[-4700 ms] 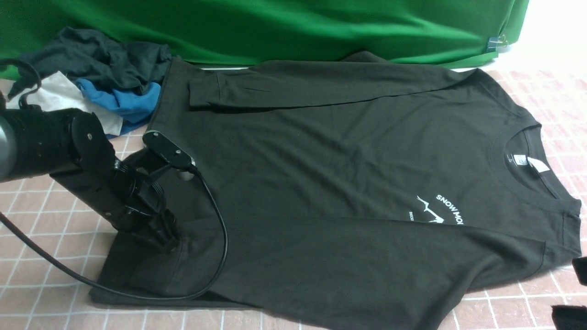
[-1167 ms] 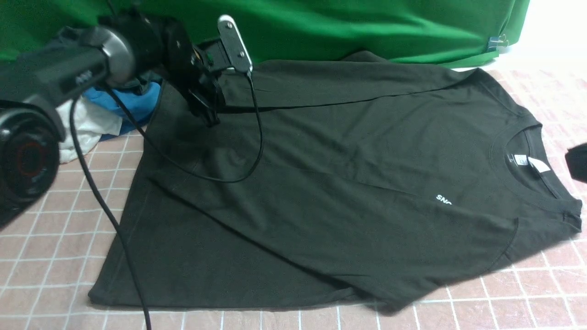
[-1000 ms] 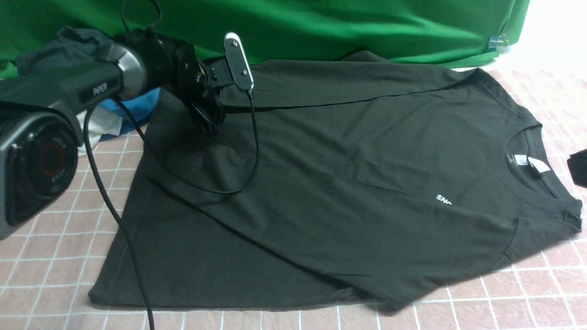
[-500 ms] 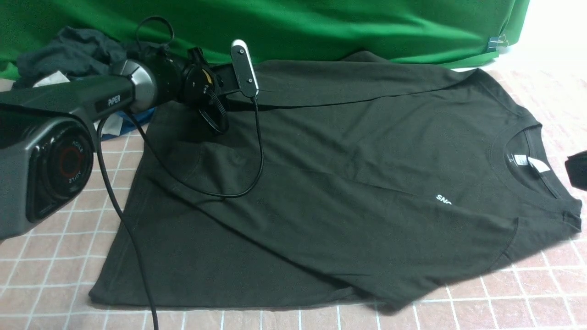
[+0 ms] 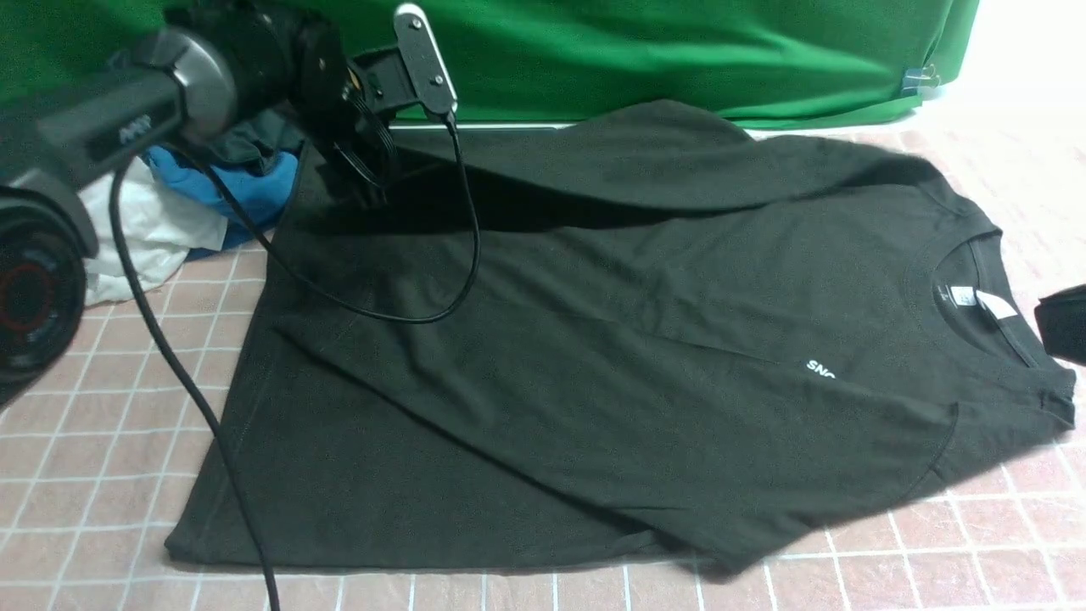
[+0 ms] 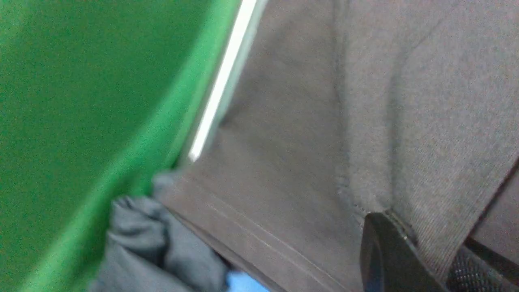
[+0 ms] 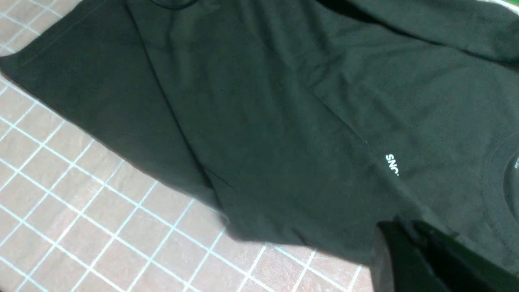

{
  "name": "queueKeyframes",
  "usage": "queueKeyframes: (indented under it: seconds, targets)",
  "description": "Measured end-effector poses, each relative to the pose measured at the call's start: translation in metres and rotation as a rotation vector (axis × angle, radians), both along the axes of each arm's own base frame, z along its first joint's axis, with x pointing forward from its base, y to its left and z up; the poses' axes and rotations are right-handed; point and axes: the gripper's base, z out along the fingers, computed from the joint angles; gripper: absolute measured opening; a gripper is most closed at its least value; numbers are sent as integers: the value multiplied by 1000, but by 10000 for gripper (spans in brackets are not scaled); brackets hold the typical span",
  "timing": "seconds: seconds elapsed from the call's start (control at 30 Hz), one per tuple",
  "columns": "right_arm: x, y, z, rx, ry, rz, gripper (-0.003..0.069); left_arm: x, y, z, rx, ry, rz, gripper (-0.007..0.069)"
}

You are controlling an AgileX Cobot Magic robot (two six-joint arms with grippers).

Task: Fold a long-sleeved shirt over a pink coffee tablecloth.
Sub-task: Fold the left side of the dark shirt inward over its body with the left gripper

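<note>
The black long-sleeved shirt (image 5: 645, 339) lies spread on the pink coffee tablecloth (image 5: 85, 441), collar and white neck label (image 5: 993, 304) to the right. Its near sleeve is folded across the chest, so only "SN" (image 5: 821, 370) of the print shows. My left gripper (image 5: 366, 185) is at the back left, shut on the far sleeve's ribbed cuff (image 6: 429, 219) and holding that sleeve off the shirt body. In the left wrist view the left gripper (image 6: 409, 239) pinches the cuff. My right gripper (image 5: 1062, 329) hovers at the right edge near the collar. In its wrist view the right gripper (image 7: 409, 235) is shut and holds nothing.
A heap of dark, blue and white garments (image 5: 212, 170) lies at the back left, beside the left arm. The green backdrop (image 5: 636, 51) closes off the far side. The left arm's black cable (image 5: 407, 314) droops onto the shirt.
My left gripper has risen and drawn back with the cuff, lifting the far sleeve off the shirt body. The right gripper has risen a little, moved sideways and closed.
</note>
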Motion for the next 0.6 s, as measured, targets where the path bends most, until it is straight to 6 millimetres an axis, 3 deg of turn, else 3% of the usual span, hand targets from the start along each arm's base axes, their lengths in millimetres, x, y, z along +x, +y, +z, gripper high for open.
queueKeyframes:
  seconds: [0.43,0.53,0.6]
  targets:
    - [0,0,0,-37,-19,40,22,-57,8,-11,20,246,41,43]
    - [1,1,-1,-43,-27,50,27,-71,7,-20,-22,292,54,89]
    - [1,1,-5,-51,-25,57,29,-78,5,-23,-69,324,71,171]
